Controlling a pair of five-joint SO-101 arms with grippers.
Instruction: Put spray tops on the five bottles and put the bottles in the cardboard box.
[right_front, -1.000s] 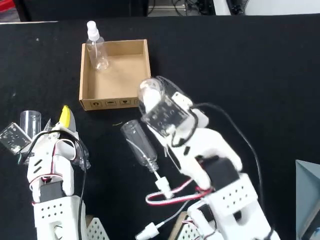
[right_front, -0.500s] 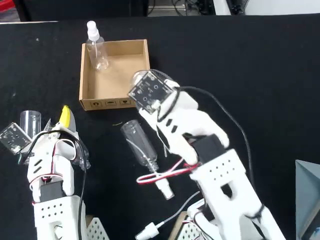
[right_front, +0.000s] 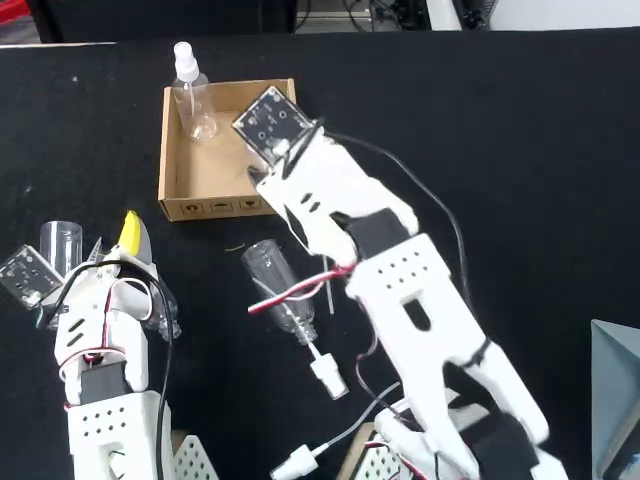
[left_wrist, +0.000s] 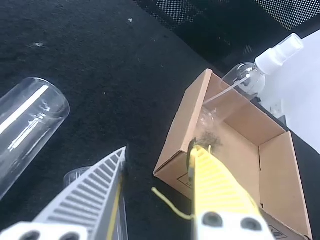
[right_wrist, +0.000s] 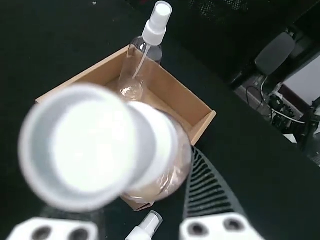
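Bottle (right_wrist: 167, 167) — pinched in right fingers (right_wrist: 210, 192), arm (right_front: 400, 290) stretched over cardboard box (right_front: 166, 150) | left fingers (left_wrist: 220, 190) spread

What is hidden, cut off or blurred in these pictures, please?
- Right wrist view: the held bottle is blurred, mostly behind its spray top.
- High view: the right arm covers it; whether it is inside the box is unclear.
- Left wrist view: the edge cuts off a second bottle.
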